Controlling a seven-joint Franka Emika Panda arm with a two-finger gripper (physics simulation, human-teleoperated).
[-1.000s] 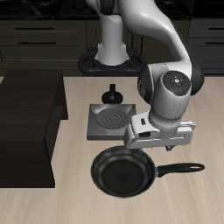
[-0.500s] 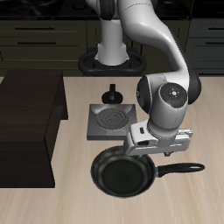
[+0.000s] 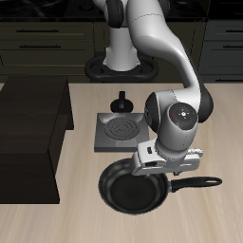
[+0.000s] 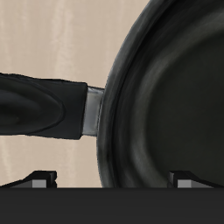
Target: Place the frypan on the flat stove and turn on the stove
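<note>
The frypan lies on the table near the front edge, its long black handle pointing sideways. It fills the wrist view, with the handle joining its rim. The flat stove is a grey plate with a ring burner, farther back than the pan, and its black knob is at its far edge. My gripper is low over the spot where the handle meets the pan. It is open, with the fingertips wide apart and nothing between them.
A large dark brown cabinet block stands beside the stove and pan. The robot's base is at the back of the table. Dark kitchen drawers run behind the table.
The arm has lowered and shifted slightly toward the front edge, bringing the gripper closer down onto the pan's handle joint. The frypan and stove have not moved.
</note>
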